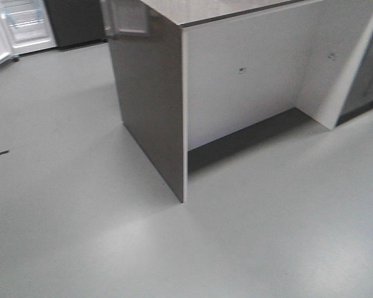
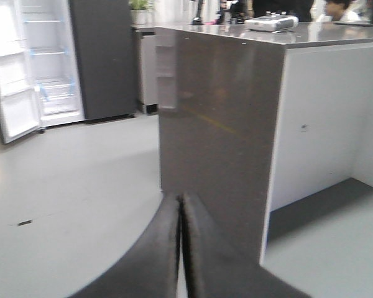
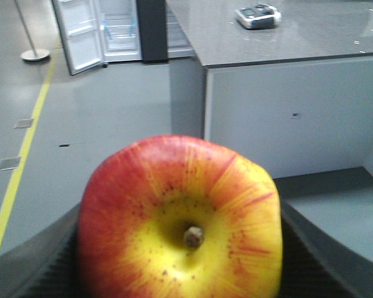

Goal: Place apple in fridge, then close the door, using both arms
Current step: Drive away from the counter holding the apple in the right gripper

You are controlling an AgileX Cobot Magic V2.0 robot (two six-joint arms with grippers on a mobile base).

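My right gripper [image 3: 180, 273] is shut on the apple [image 3: 180, 217], red with a yellow centre and a short stem facing the camera; dark fingers [image 3: 31, 273] press both its sides. My left gripper [image 2: 180, 202] is shut and empty, its fingertips touching, held in front of the counter's dark end panel. The fridge [image 2: 56, 62] stands far off at the upper left, its white interior showing. Its door [image 2: 12, 81] hangs open to the left. The fridge also shows in the right wrist view [image 3: 118, 28] and the front view [image 1: 25, 25]. Neither gripper shows in the front view.
A grey-topped counter [image 1: 193, 93] with a dark end panel and white front stands ahead. A small grey device [image 3: 258, 15] lies on its top. Grey floor stretches to the fridge. A yellow floor line [image 3: 18, 167] and a stand base [image 3: 34, 54] are at the left.
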